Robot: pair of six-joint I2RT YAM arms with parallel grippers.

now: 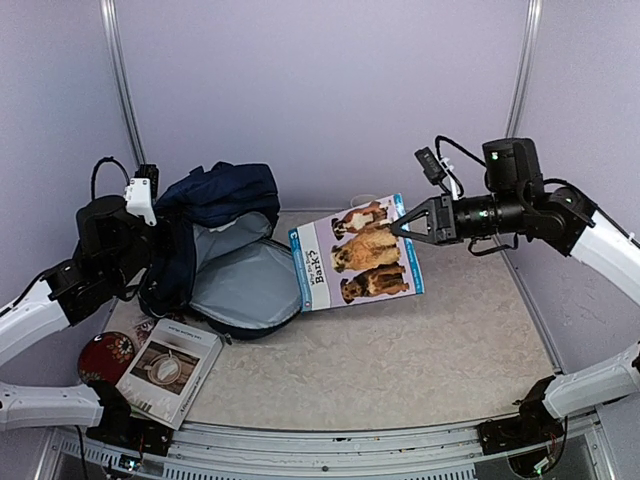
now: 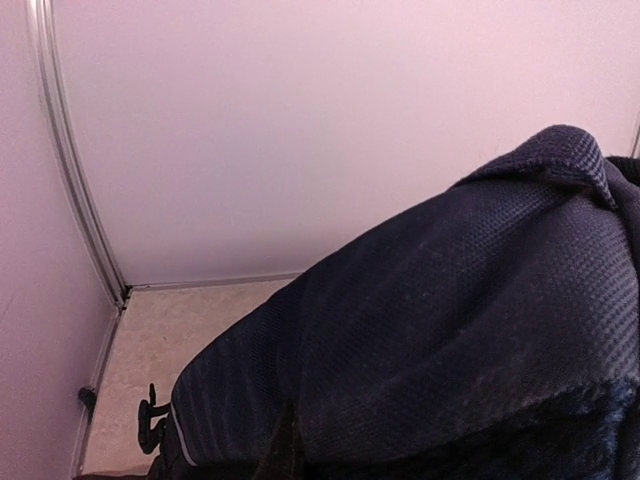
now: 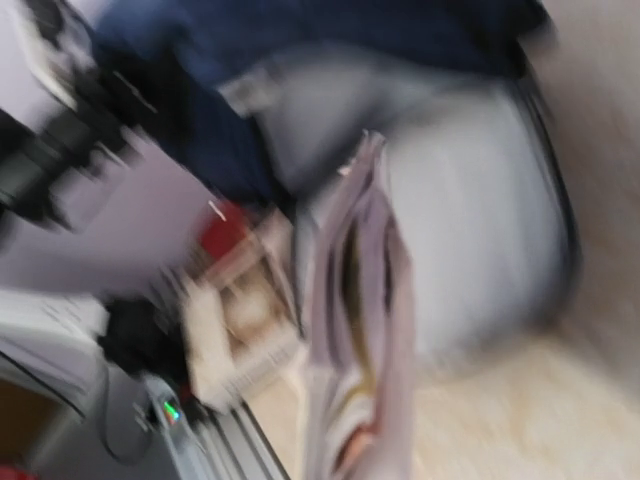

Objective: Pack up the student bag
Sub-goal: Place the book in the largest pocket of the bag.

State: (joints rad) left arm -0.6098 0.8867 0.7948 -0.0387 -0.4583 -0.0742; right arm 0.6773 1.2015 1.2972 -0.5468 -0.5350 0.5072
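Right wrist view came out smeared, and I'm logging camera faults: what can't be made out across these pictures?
- Right wrist: motion blur smears the dog book; cover unreadable.
- Left wrist: student bag fills the lower right of the frame; fingers unseen.
- Top: left gripper buried in bag fabric, open or shut unknown; red disc partly under a booklet.

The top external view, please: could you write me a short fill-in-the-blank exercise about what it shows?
1. The right end effector grips a book whose cover shows three ____.
2. The student bag lies open, and its lining is light ____.
3. A second book lies on the table next to a round ____ object.

Missing words: dogs; grey; red.
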